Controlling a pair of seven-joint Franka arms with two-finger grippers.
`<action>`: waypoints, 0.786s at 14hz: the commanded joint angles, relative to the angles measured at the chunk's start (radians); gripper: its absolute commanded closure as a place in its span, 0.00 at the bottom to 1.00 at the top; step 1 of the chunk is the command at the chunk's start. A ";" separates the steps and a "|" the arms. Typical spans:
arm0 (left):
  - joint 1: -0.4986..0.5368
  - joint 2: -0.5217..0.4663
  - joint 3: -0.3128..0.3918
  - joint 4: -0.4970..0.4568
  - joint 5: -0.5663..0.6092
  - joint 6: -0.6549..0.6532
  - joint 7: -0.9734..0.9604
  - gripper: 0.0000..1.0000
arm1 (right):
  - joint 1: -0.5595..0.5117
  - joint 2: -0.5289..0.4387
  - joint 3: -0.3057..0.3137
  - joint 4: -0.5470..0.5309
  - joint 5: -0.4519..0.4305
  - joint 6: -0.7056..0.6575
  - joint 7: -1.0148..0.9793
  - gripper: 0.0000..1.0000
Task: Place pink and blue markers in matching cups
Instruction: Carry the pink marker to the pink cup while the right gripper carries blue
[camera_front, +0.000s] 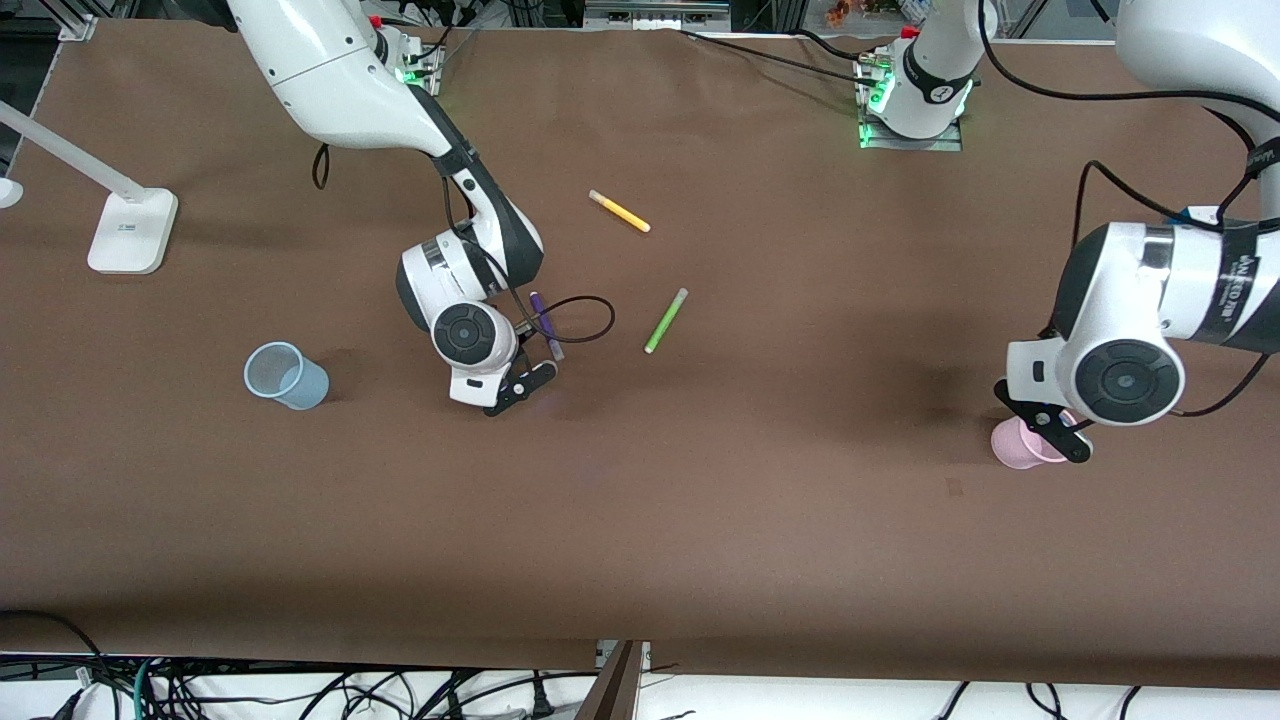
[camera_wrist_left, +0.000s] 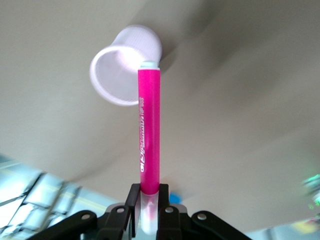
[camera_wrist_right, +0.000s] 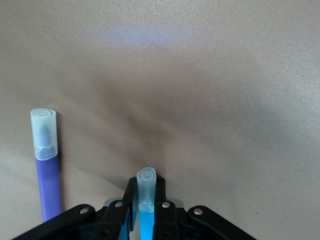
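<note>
My left gripper (camera_front: 1045, 425) is shut on the pink marker (camera_wrist_left: 149, 125), gripping it near its pale cap. It hangs over the pale pink cup (camera_front: 1018, 446) at the left arm's end of the table. In the left wrist view the marker's free end points at the cup (camera_wrist_left: 117, 65) by its rim. My right gripper (camera_front: 525, 383) is low over the table and shut on the blue marker (camera_wrist_right: 146, 224), whose greyish cap (camera_wrist_right: 146, 187) sticks out between the fingers. The pale blue cup (camera_front: 286, 375) stands upright toward the right arm's end, apart from that gripper.
A dark purple pen (camera_front: 545, 325) lies beside my right gripper and also shows in the right wrist view (camera_wrist_right: 47, 165). A lime-green pen (camera_front: 665, 320) and a yellow pen (camera_front: 620, 211) lie mid-table. A white lamp base (camera_front: 130, 232) stands at the right arm's end.
</note>
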 joint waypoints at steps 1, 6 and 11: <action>-0.024 0.069 -0.001 0.046 0.209 -0.029 0.087 1.00 | -0.001 -0.035 -0.015 0.010 0.000 -0.001 -0.038 1.00; -0.027 0.159 0.008 0.081 0.309 -0.024 0.099 1.00 | -0.127 -0.159 -0.037 0.085 0.020 -0.160 -0.474 1.00; -0.025 0.229 0.026 0.081 0.367 -0.024 0.087 1.00 | -0.274 -0.251 -0.040 0.162 0.191 -0.352 -0.913 1.00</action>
